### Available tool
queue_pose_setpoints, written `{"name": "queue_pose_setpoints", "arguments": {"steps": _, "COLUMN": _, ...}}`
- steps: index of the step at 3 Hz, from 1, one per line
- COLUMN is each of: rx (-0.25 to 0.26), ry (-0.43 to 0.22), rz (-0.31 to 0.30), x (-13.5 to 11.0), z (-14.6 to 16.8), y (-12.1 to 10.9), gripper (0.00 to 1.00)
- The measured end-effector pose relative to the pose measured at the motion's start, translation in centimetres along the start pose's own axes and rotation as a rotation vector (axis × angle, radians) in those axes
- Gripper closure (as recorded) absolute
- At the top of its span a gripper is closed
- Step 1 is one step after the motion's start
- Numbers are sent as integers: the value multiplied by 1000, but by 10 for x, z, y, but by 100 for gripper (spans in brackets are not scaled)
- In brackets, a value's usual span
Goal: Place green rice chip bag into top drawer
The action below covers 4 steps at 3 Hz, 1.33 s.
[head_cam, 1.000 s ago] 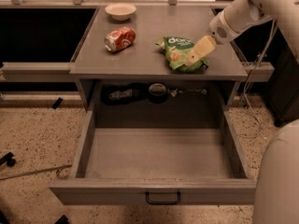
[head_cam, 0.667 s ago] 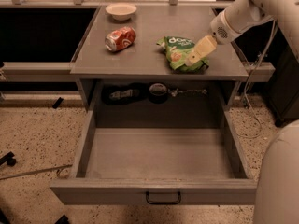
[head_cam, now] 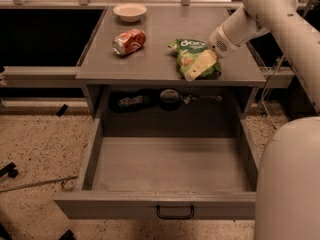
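The green rice chip bag (head_cam: 192, 54) lies flat on the grey tabletop (head_cam: 150, 64), at its right front part. My gripper (head_cam: 200, 65) reaches in from the upper right on the white arm and sits right on top of the bag's front right part, covering some of it. The top drawer (head_cam: 170, 166) is pulled wide open below the tabletop, and its inside is bare. Its front panel carries a small black handle (head_cam: 175, 212).
A red-orange soda can (head_cam: 129, 41) lies on its side at the tabletop's left. A white bowl (head_cam: 130, 11) stands at the back left. Dark items (head_cam: 150, 100) sit in the recess behind the drawer. The robot's white body (head_cam: 290, 179) fills the lower right.
My gripper has moved a little down and to the left over the bag, toward the table's front edge. The bag, can and drawer have stayed put.
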<state>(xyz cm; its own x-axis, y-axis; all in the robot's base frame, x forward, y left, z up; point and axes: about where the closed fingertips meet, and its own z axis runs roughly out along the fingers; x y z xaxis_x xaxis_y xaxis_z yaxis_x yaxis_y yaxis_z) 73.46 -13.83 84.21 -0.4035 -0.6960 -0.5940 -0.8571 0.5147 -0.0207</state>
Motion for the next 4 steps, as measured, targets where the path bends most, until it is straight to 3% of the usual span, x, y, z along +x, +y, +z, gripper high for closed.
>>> {"name": "queue_pose_setpoints", "arguments": {"steps": 1, "rx": -9, "ry": 3, "rz": 0, "x": 1, "z": 3, "y": 1, "gripper": 17}}
{"name": "queue_pose_setpoints", "arguments": {"steps": 3, "rx": -14, "ry": 23, "rz": -18, "x": 4, "z": -15, "y": 10, "gripper": 63}}
{"name": "queue_pose_setpoints", "arguments": {"steps": 4, "rx": -90, "ry": 22, "rz": -92, "x": 4, "z": -41, "y": 31, "gripper": 87}}
